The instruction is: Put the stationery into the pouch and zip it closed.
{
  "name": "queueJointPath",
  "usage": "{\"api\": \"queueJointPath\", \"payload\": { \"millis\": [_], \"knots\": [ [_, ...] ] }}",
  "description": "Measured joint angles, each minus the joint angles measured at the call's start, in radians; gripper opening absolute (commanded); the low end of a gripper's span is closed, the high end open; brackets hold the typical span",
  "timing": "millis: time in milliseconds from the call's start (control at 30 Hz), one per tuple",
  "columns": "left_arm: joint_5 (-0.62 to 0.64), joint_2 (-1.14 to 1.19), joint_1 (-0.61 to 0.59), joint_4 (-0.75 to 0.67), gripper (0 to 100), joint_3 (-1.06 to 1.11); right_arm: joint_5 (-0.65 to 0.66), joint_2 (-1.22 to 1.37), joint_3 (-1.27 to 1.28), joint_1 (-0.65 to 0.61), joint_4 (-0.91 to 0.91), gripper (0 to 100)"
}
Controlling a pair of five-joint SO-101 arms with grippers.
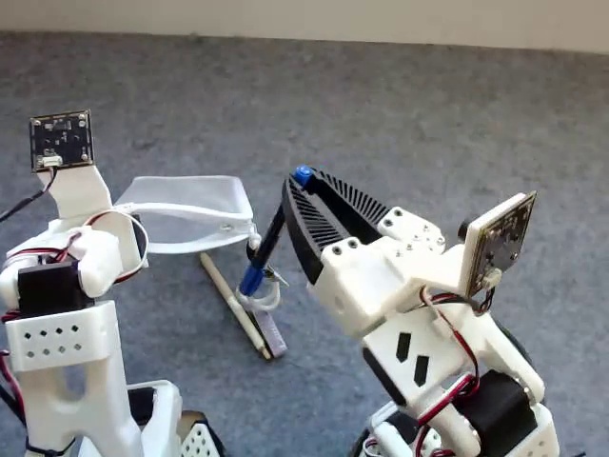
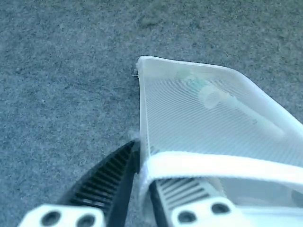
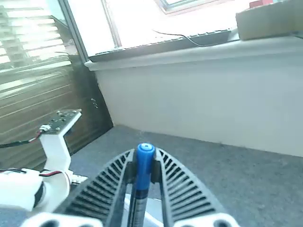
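A white mesh pouch (image 1: 186, 214) lies on the grey carpet with its mouth held up, and my left gripper (image 2: 139, 150) is shut on the pouch's white rim (image 2: 199, 164). Through the mesh (image 2: 189, 118) a pale pen-like item (image 2: 213, 97) shows inside. My right gripper (image 1: 301, 183) is raised beside the pouch's near corner, shut on the upper end of a blue pen (image 1: 262, 252). The pen hangs tilted, its lower tip well above the carpet close to that corner. In the right wrist view the pen's blue cap (image 3: 145, 153) sits between the black fingers (image 3: 177, 182).
A beige pencil (image 1: 228, 295) lies on the carpet below the pen, with a small grey ribbed item (image 1: 272, 333) at its near end. The left arm's body (image 1: 67, 314) stands at the near left. A pale wall (image 3: 213, 104) rises beyond the carpet.
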Motion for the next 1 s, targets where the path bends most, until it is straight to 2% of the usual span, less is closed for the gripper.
{"api": "queueJointPath", "payload": {
  "millis": [300, 467, 733, 1000],
  "knots": [
    [0.000, 0.000, 0.000, 0.000, 1, 0.000, 0.000, -0.008, 0.029, -0.072, -0.187, 0.4],
    [0.000, 0.000, 0.000, 0.000, 1, 0.000, 0.005, -0.002, 0.181, -0.075, -0.402, 0.4],
    [0.000, 0.000, 0.000, 0.000, 1, 0.000, 0.143, 0.000, 0.451, -0.075, -0.798, 0.4],
    [0.000, 0.000, 0.000, 0.000, 1, 0.000, 0.150, 0.000, 0.601, -0.080, -0.988, 0.4]
  ]
}}
